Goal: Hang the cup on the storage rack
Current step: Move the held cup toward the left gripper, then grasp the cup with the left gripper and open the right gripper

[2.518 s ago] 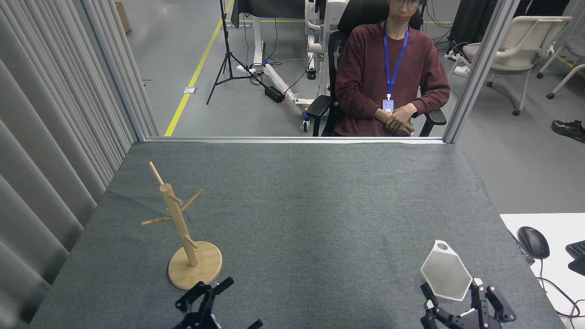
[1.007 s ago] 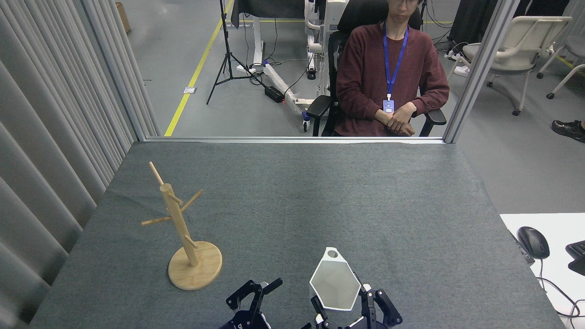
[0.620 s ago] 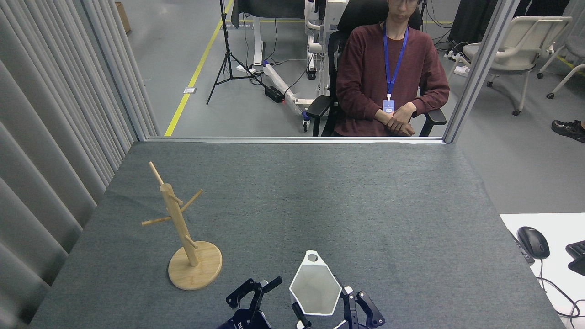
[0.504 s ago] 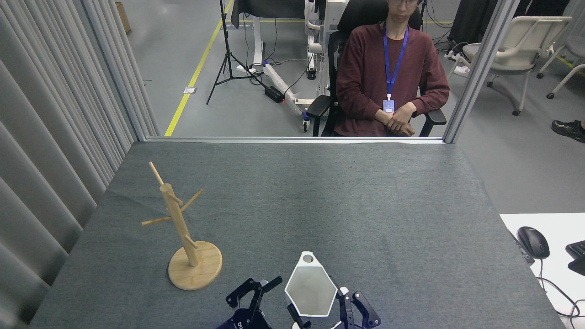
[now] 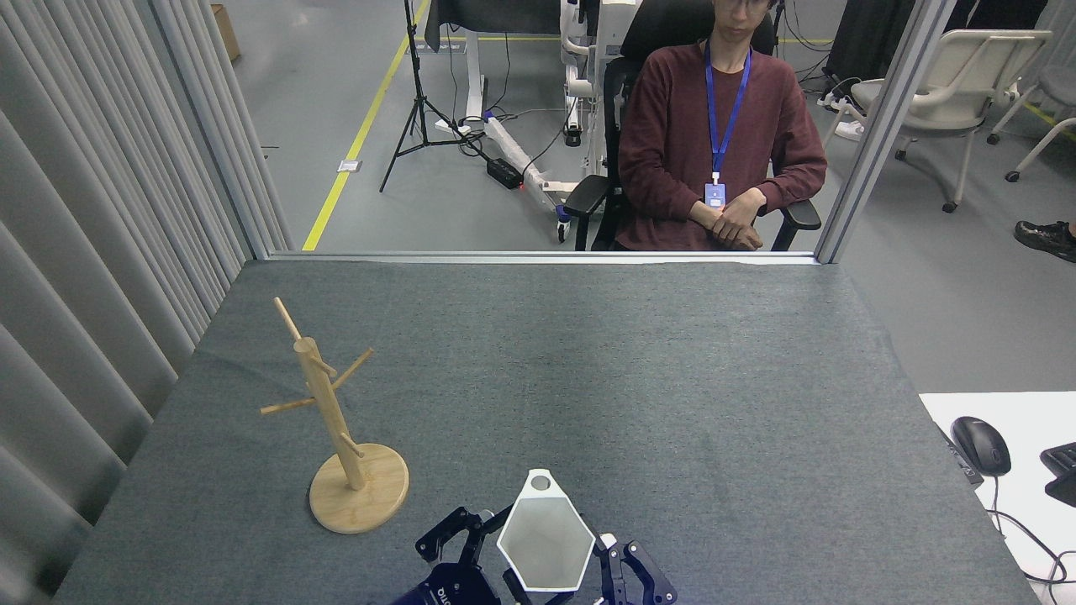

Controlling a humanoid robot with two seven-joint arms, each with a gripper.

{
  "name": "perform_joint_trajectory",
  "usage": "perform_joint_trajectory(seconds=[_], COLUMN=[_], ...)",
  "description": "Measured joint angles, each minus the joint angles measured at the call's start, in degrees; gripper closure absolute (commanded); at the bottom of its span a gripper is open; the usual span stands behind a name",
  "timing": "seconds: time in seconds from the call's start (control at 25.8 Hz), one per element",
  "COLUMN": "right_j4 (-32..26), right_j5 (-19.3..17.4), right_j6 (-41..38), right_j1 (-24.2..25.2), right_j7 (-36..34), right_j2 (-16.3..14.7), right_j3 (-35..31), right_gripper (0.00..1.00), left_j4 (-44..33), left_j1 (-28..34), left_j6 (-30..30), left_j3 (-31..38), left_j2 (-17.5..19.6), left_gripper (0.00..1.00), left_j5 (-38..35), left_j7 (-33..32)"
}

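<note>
Head view: a bench [image 5: 588,361] covered in dark grey felt-like cloth fills the lower part of the picture. At its near edge, just left of centre, a white faceted mug with a hexagonal rim [image 5: 545,542] is held above the cloth with its open mouth turned toward the camera and its flat tab handle, pierced by a round hole, pointing away up the bench. The right end effector [image 5: 559,580], black with linked fingers, is clamped on the mug from below; one finger shows at the mug's lower left edge and the other [image 5: 612,565] at its lower right edge. The left end effector [image 5: 472,531], also black, sits just left of the mug with its two fingers spread apart and the mug between them; one fingertip lies close against the mug's upper left facet, and whether it touches cannot be told.

The light wooden mug tree [image 5: 329,412] stands on the left part of the bench, a slim post on a round disc base, with thin pegs angling out near the top and a short one lower down. All pegs are bare. It is to the left of both end effectors, near them but apart.

Beyond the far edge of the bench a person in a dark red sweater [image 5: 719,134] with a blue lanyard sits in a black chair, hands folded. A black computer mouse [image 5: 981,444] lies on a white surface at the right edge.
</note>
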Motion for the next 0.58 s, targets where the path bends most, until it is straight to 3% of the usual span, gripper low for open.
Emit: perform_joint_trajectory(seconds=[0.58], right_j4=[1.73], right_j5=[0.66], right_j6=[1.20], right_j1=[-1.53], right_j7=[-0.14], right_j2=[0.84], right_j3=[1.57], right_gripper=[0.45], left_j4=[-0.67], left_j1=[-0.06], left_j6=[-0.09], left_j3=[-0.05], left_j2=[-0.04], left_gripper=[0.00], left_j5=[-0.01], left_j7=[-0.01])
